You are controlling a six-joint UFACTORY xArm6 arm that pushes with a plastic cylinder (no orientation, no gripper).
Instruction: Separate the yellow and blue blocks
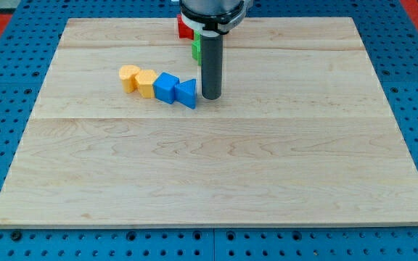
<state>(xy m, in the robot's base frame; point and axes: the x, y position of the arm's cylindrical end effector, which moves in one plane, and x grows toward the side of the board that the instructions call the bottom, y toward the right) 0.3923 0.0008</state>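
Where the four blocks lie in a touching row left of centre on the far half of the worktop (267, 181), two yellow ones sit at the left: a yellow block (128, 76) and a yellow hexagonal block (146, 83). A blue cube (166, 87) and a blue triangular block (186, 93) follow. My tip (210, 97) stands just right of the triangle. No claw exists here. Behind the rod, a red block (185, 28) and a green block (195, 50) peek out, shapes hidden.

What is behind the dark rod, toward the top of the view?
Behind the rod, a red block and a green block peek out at its left side. The rod and arm cover most of them, so their shapes cannot be made out.
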